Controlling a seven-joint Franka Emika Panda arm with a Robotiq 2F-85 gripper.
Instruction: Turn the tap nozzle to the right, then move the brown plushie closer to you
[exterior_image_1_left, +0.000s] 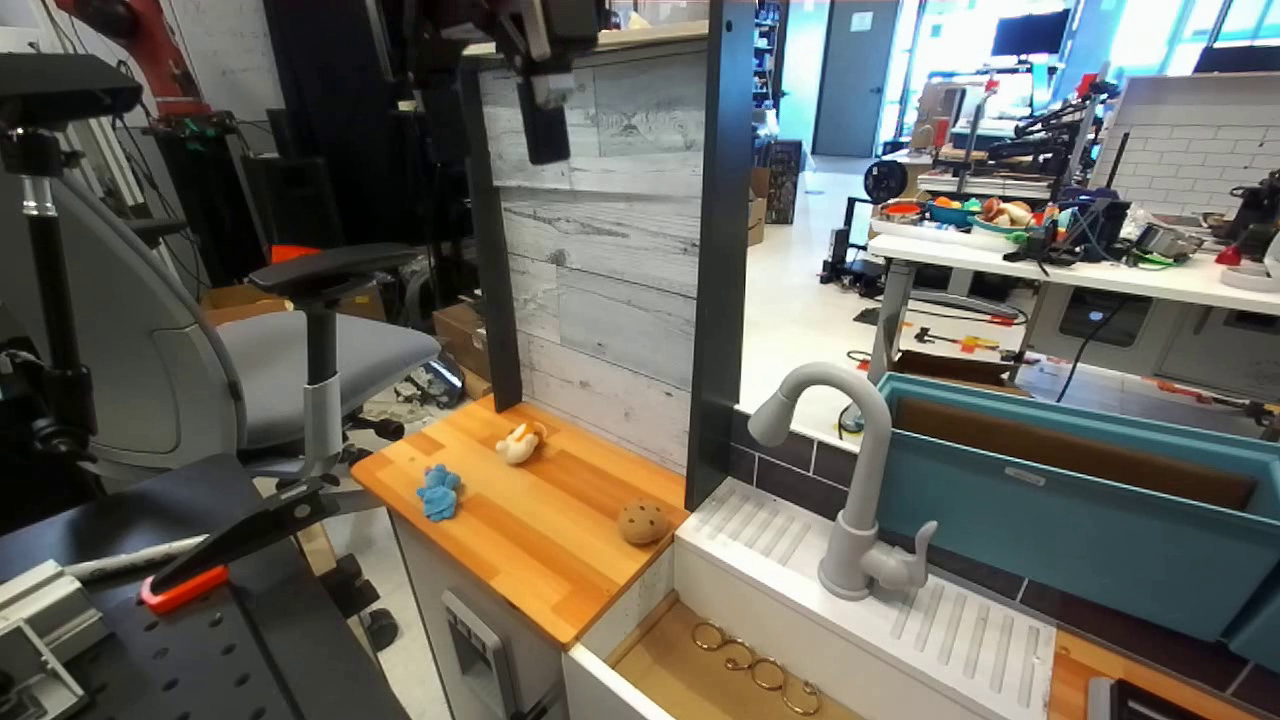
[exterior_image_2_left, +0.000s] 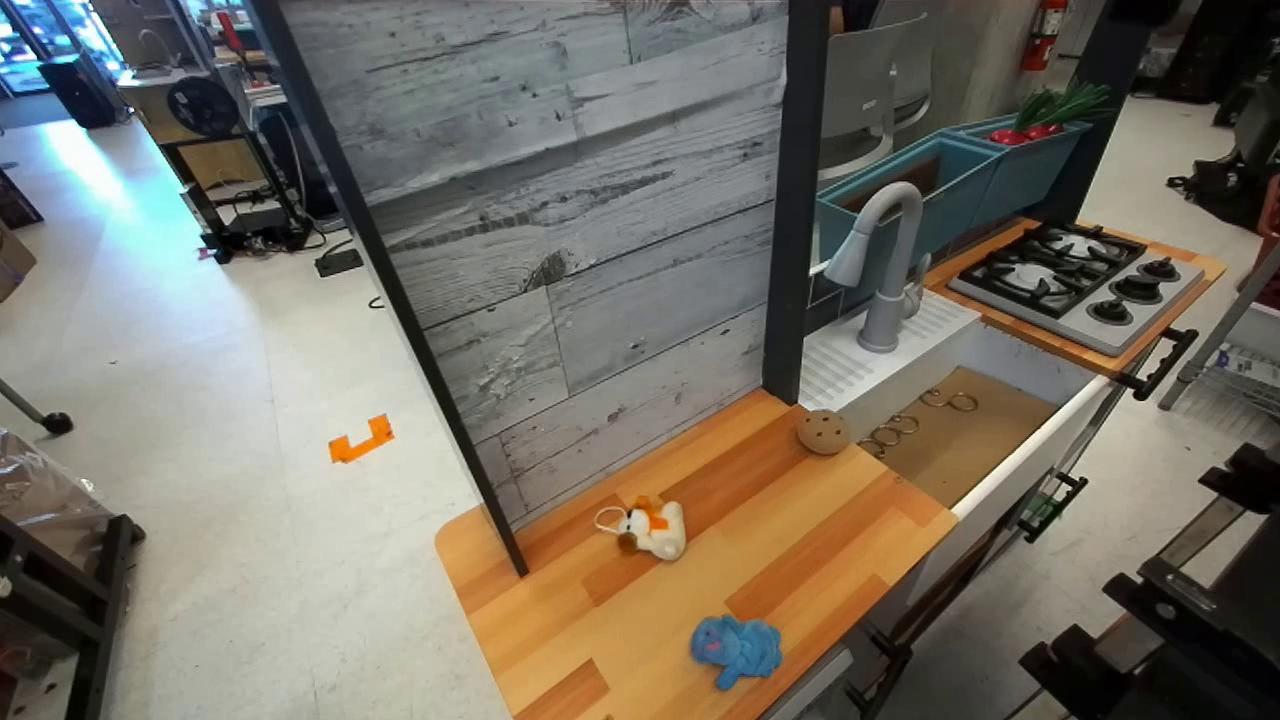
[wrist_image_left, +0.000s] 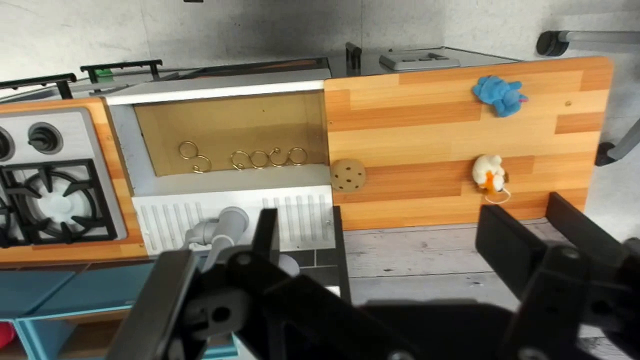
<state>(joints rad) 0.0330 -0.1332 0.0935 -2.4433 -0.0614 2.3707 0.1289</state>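
The tap nozzle (exterior_image_1_left: 878, 430), a light grey gooseneck spout, stands behind the sink in both exterior views (exterior_image_2_left: 905, 212). Its head points toward the wooden counter side. In the wrist view the tap (wrist_image_left: 232, 224) is partly hidden by my left-hand finger. The brown plushie (exterior_image_1_left: 642, 522) is round with dark dots and lies on the counter by the sink edge, also in an exterior view (exterior_image_2_left: 823, 432) and the wrist view (wrist_image_left: 348, 175). My gripper (wrist_image_left: 378, 212) is open and empty, high above the counter. In an exterior view its finger (exterior_image_1_left: 545, 125) hangs before the wood panel.
A blue toy (exterior_image_1_left: 438, 492) and a cream-white toy (exterior_image_1_left: 519, 444) lie on the counter (exterior_image_2_left: 800, 530). A grey wood panel (exterior_image_1_left: 610, 250) and a black post (exterior_image_1_left: 715, 250) rise behind it. A teal planter (exterior_image_1_left: 1060, 530) stands behind the tap. Gold rings (wrist_image_left: 260, 158) lie in the sink.
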